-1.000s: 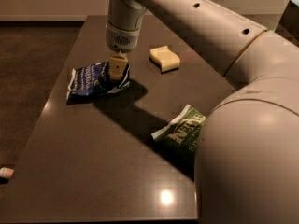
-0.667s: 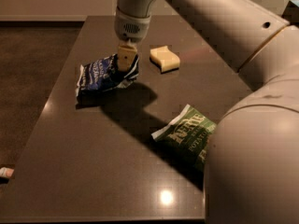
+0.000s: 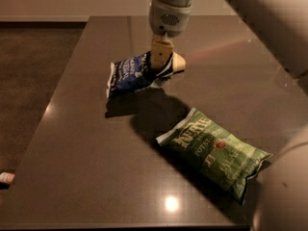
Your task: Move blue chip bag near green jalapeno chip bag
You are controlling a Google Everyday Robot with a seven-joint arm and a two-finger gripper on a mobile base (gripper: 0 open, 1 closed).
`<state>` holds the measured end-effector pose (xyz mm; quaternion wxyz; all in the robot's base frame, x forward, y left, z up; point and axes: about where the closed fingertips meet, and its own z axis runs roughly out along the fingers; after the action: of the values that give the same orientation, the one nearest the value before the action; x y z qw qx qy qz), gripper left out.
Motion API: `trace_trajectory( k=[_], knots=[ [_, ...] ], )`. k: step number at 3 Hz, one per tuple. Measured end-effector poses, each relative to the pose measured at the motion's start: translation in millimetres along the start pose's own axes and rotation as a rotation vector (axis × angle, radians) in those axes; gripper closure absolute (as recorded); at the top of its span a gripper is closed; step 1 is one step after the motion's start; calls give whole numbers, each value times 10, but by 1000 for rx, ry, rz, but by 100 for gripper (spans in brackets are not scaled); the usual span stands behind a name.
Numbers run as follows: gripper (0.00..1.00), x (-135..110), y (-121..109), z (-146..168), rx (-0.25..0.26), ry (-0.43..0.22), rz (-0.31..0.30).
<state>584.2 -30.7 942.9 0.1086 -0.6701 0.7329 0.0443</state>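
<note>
The blue chip bag (image 3: pixel 131 74) is dark navy with white lettering and hangs lifted above the dark table (image 3: pixel 86 143), casting a shadow below it. My gripper (image 3: pixel 160 67) is shut on the bag's right end, and comes down from the top of the view. The green jalapeno chip bag (image 3: pixel 215 153) lies flat on the table to the lower right, a short way from the blue bag. A pale yellow sponge (image 3: pixel 178 62) shows partly behind the gripper.
My arm's large white housing (image 3: pixel 284 196) fills the lower right corner and part of the upper right. The table's left edge borders dark floor (image 3: pixel 29 81). A small pale object (image 3: pixel 6 177) lies on the floor at the far left.
The gripper has lifted the blue chip bag off the table and carried it to the right, closer to the green bag.
</note>
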Motion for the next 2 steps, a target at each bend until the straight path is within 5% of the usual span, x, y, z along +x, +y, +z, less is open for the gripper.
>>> trace_trajectory(
  k=[1,2],
  knots=[
    [100,382,246,-100,-15,17,39],
    [83,734,478,-145,-37,26,82]
  ],
)
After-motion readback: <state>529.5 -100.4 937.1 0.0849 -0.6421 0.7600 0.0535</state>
